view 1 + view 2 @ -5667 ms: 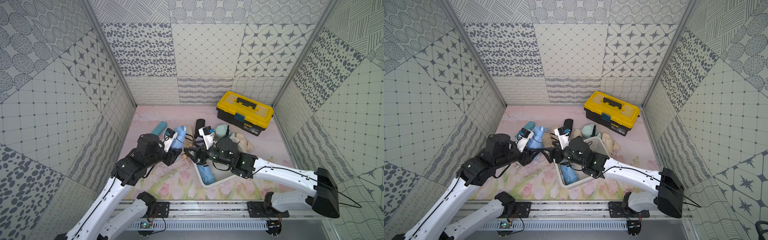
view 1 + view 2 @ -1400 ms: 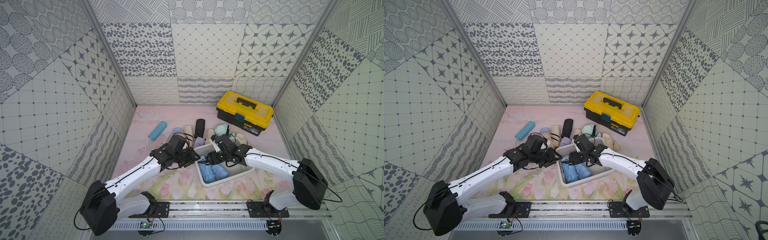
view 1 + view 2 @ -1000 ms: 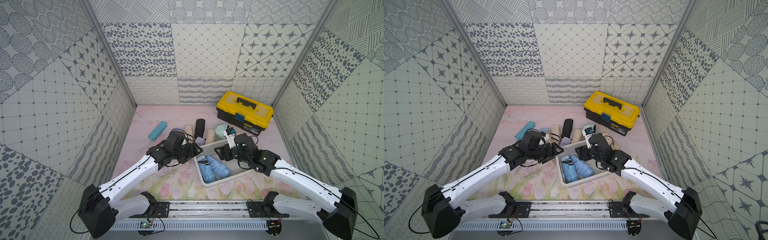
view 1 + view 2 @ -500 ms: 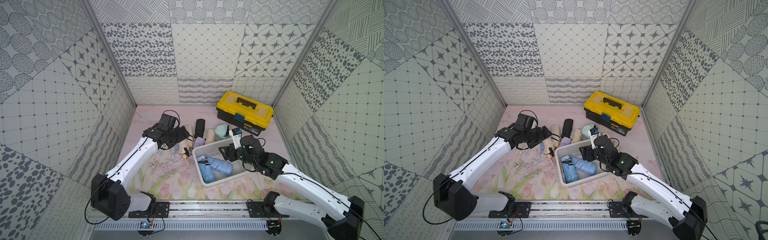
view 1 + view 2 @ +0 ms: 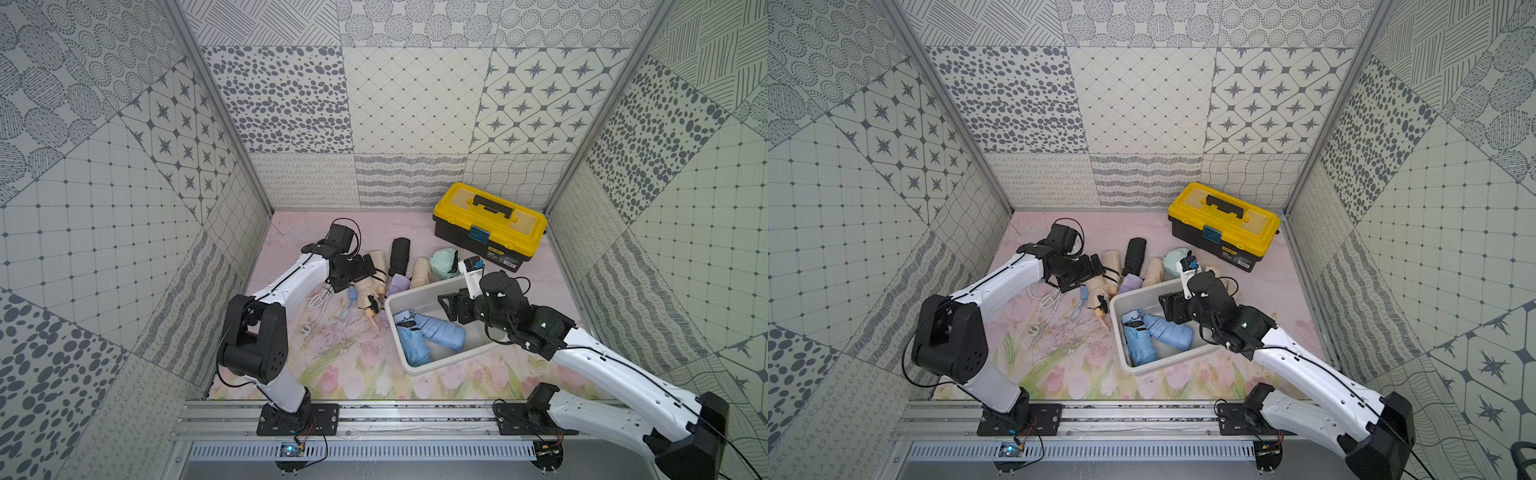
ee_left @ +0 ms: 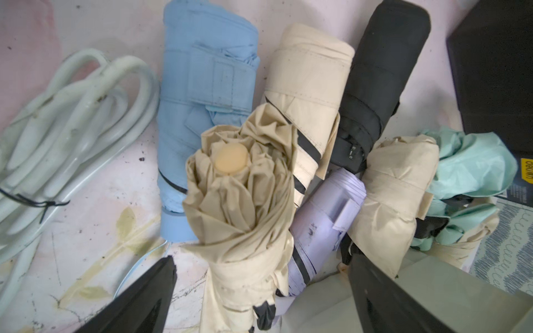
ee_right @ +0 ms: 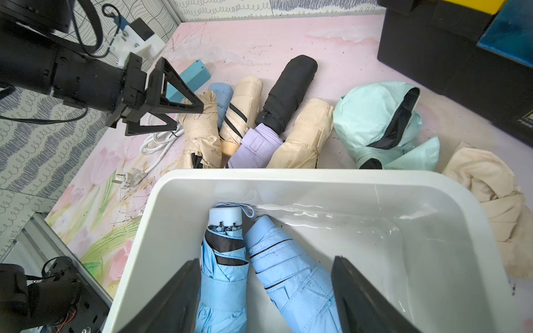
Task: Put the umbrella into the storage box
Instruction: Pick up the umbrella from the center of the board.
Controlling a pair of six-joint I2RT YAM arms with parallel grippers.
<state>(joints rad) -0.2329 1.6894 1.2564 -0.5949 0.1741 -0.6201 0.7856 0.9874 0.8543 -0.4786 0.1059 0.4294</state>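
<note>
Left wrist view: left end effector [image 6: 261, 268] wide apart, straddling cream folded umbrella [image 6: 239, 184], gripping nothing.
Right wrist view: right end effector [image 7: 265, 259] spread, empty, above white plastic storage box [image 7: 288, 176].
Inside box: two light-blue folded umbrellas [image 7: 277, 274].
Cream umbrella's place: tabletop [image 5: 332, 365], box's 10 o'clock.

We see a white rectangular plastic storage box [image 7: 288, 184] with smooth, glossy walls that throw wavy highlights. The two light blue folded cloth umbrellas [image 7: 291, 276] in it are thin, matt and creased. The beige folded cloth umbrella [image 6: 239, 207] looks crumpled and dull, its round cap [image 6: 231, 158] smooth plastic. We note a black folded umbrella [image 6: 383, 57] of fine matt cloth, a coiled white cable [image 6: 72, 95] with slick skin, a yellow-lidded black plastic toolbox [image 5: 490, 220], and a scuffed, matt pink floral mat [image 5: 340, 365].
</note>
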